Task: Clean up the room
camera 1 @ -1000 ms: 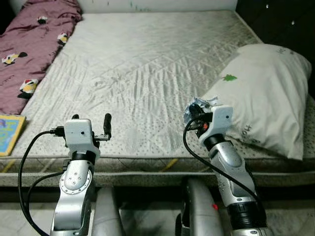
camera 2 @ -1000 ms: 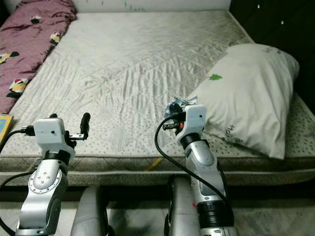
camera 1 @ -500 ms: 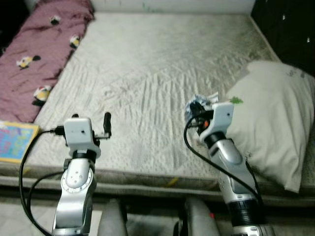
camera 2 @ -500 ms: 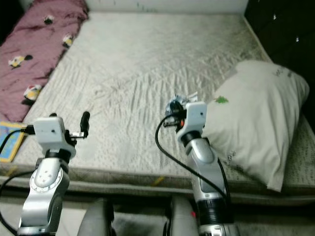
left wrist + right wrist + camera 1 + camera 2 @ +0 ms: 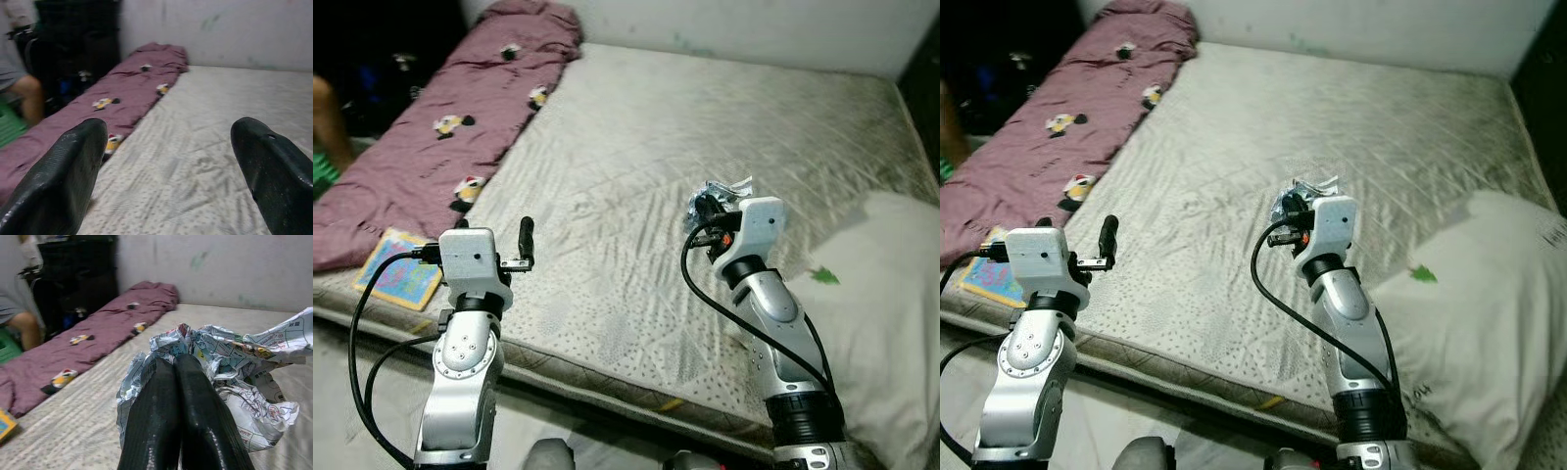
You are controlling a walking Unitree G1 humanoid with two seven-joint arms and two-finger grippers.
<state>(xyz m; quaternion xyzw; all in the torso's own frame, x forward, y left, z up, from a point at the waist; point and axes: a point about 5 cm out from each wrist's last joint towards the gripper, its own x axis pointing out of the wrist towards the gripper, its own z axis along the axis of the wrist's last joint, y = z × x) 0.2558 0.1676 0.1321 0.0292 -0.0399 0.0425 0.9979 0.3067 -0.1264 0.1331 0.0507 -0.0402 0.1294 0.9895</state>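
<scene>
— Where's our crumpled wrapper [image 5: 230, 377]?
— Pinched in our right gripper [image 5: 705, 211], held above the bed's [image 5: 705, 108] middle: creased printed paper, bunched around the pressed-together fingers [image 5: 168, 421].
— What's left?
— We judge it still needs binning; a picture book [image 5: 399, 268] sits at the bed's left edge. Our left gripper [image 5: 171, 166] is spread, empty.

Two silver jointed arms, round bolted elbow housings, black collar above each lower segment. White box-shaped wrist housings with looping black cables. Left tool [image 5: 526, 242]: two long black textured fingers [image 5: 73, 166]. Right tool [image 5: 177, 396]: same black fingers; orange-red detail at wrist.
</scene>
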